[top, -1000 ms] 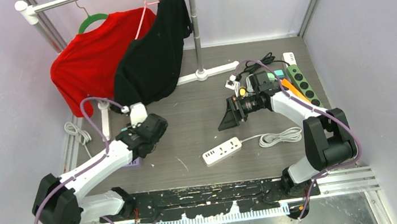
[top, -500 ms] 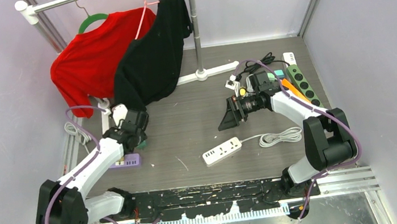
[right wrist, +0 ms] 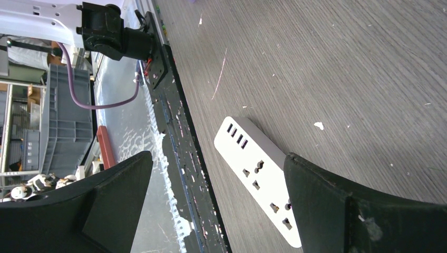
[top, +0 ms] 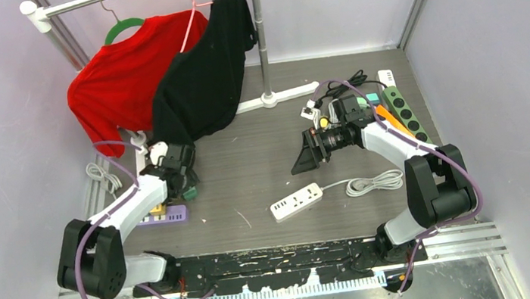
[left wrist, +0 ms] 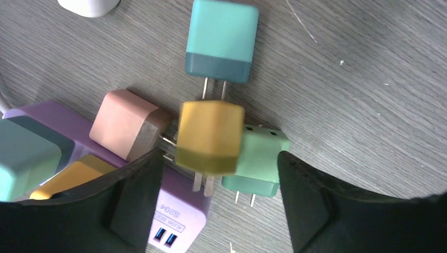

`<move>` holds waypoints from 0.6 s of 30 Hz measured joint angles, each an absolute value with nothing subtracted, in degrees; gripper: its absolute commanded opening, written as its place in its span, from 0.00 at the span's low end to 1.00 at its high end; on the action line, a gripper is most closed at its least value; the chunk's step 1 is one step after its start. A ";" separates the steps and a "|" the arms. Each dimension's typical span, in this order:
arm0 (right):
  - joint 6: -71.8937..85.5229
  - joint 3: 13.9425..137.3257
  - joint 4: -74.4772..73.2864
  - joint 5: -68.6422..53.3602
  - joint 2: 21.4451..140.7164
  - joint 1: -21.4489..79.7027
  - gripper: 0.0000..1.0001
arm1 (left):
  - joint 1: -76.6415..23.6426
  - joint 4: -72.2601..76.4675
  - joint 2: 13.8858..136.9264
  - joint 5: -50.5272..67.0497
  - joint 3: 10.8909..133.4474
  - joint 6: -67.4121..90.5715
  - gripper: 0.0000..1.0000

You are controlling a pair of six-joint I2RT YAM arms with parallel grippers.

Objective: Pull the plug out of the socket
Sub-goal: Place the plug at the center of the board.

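The purple socket strip (left wrist: pixel 174 203) lies at the lower left of the left wrist view, with a teal plug (left wrist: pixel 23 155) and a yellow plug (left wrist: pixel 68 176) still seated in it. My left gripper (left wrist: pixel 219 158) hangs open near its end. Between the fingers, touching neither, is a blurred loose yellow plug (left wrist: pixel 210 138) with bare prongs. Around it on the table lie a teal plug (left wrist: pixel 221 39), a pink plug (left wrist: pixel 126 124) and a mint plug (left wrist: pixel 261 161). From above, the left gripper (top: pixel 174 177) is just behind the strip's right end. My right gripper (top: pixel 305 152) stands open and empty mid-table.
A white power strip (top: pixel 296 201) with a coiled cord (top: pixel 374 182) lies front centre, in front of the right gripper (right wrist: pixel 258 176). A green strip (top: pixel 404 111) and tangled cables sit back right. A clothes rack with a red shirt (top: pixel 116 80) and a black shirt (top: pixel 206 69) stands behind.
The left arm swung left and down to just behind the purple strip, and its jaws opened, letting go of the yellow plug. The right arm has not moved.
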State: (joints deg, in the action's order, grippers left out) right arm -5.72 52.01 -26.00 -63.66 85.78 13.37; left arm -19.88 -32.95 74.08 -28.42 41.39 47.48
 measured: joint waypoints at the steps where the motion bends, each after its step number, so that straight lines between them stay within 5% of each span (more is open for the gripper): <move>1: -5.72 52.01 -26.00 -63.66 85.78 13.37 1.00 | -19.75 -32.95 74.61 -28.42 41.39 47.46 0.86; 9: -5.78 52.01 -26.00 -63.64 85.78 13.37 1.00 | -19.68 -33.04 75.31 -27.88 41.91 46.96 0.99; 18: -13.91 52.25 -30.39 -63.16 85.60 13.37 1.00 | -19.49 -33.76 65.73 -20.21 42.85 44.45 1.00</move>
State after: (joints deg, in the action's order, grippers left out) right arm -13.91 52.25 -30.39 -63.16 85.60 13.37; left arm -19.49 -33.76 65.73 -20.21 42.85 44.45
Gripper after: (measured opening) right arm 0.996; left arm 0.997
